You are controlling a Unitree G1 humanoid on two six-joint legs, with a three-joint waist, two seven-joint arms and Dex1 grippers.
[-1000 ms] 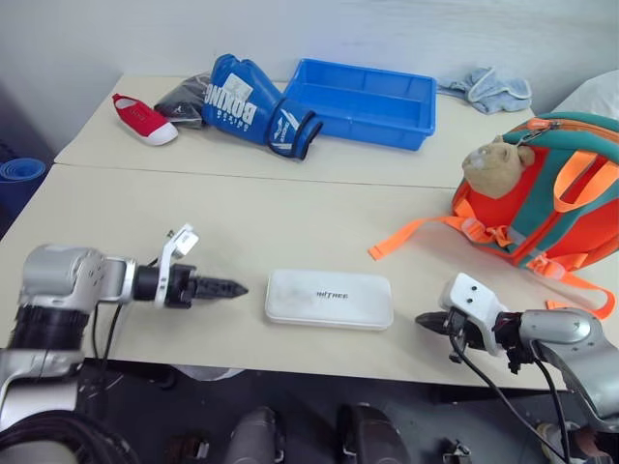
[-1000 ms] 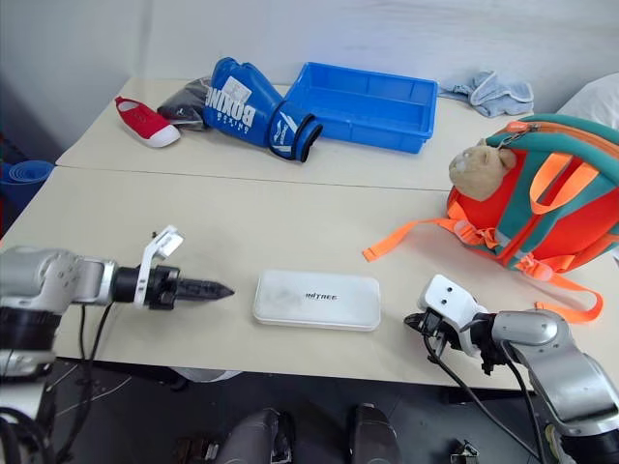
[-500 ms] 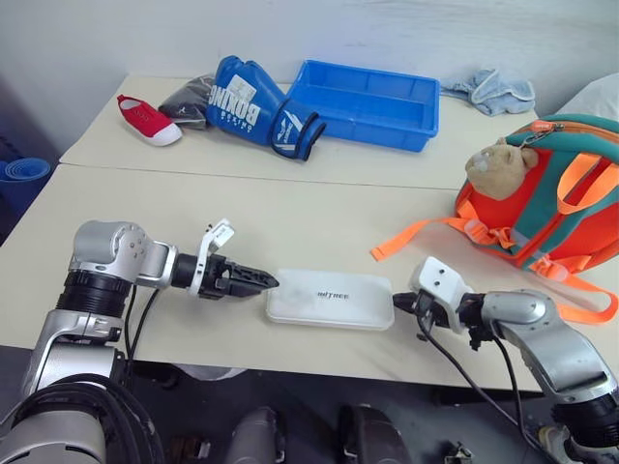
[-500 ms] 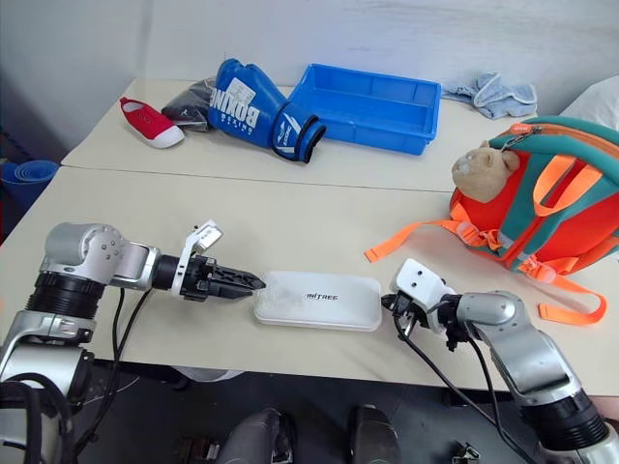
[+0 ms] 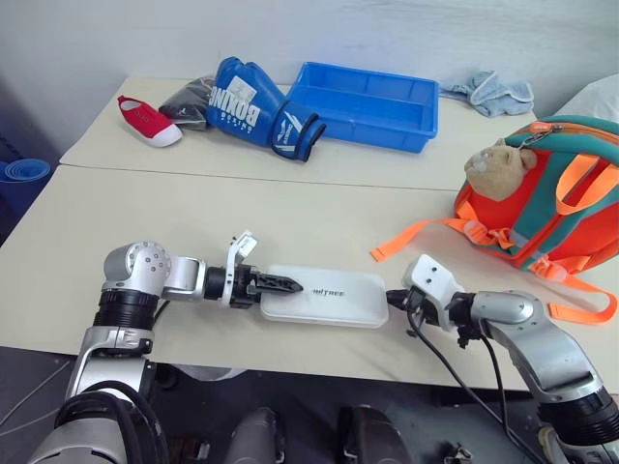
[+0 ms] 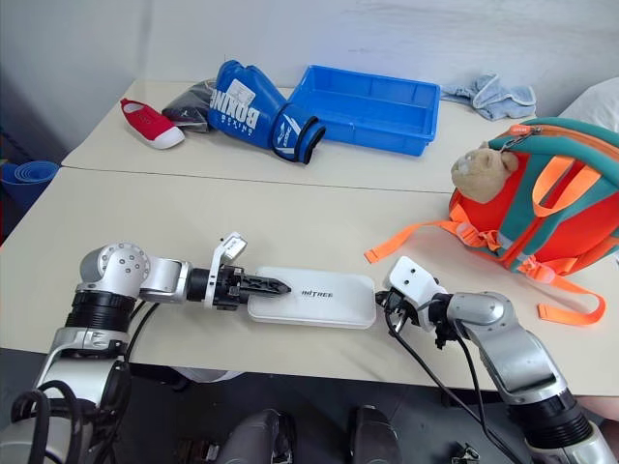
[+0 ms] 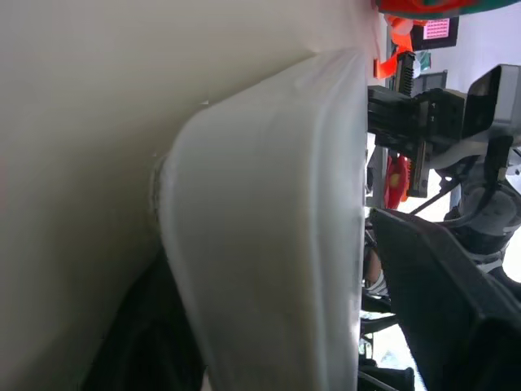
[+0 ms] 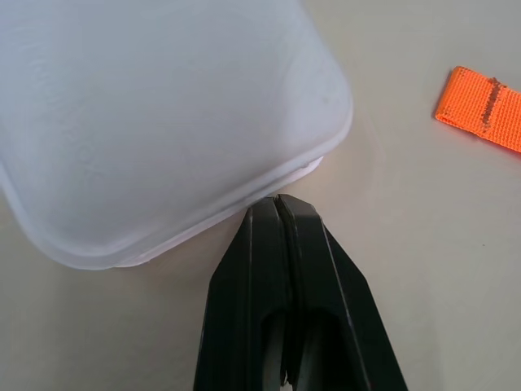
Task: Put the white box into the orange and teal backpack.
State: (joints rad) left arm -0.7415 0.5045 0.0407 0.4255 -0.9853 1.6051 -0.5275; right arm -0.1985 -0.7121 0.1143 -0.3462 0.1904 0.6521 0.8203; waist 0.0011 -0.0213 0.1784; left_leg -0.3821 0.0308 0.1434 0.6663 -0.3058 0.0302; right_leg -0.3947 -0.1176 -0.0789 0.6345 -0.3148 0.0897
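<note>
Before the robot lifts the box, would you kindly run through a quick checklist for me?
1. White box flat on the table: ok.
2. Left gripper at the box's left end, one finger over its top: ok.
3. Left grip firm: cannot tell.
4. Right gripper shut, tips against the box's right edge, bracing not gripping: ok.
5. Orange and teal backpack open to take the box: cannot tell.
6. Orange strap lies apart from the box: ok.
</note>
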